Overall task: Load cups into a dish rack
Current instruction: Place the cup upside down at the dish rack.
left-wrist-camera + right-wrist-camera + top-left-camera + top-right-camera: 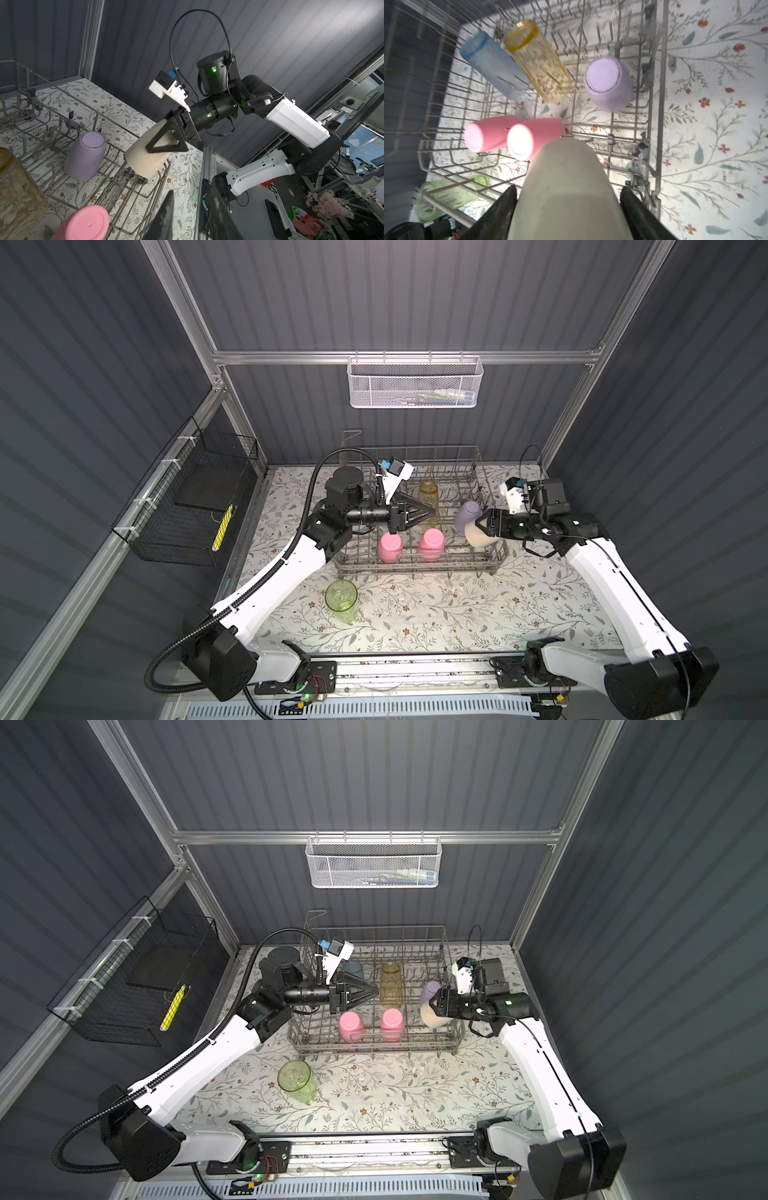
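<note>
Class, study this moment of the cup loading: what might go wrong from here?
1. The beige cup, held tilted in the right claw, hangs close to the lavender cup; lowering it may knock that one askew.
2. The green cup stands on the table beside the left arm; a careless sweep might topple it.

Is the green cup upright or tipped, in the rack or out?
Upright, mouth up, outside: in both top views the green cup stands on the table, in front of the dish rack.
</note>
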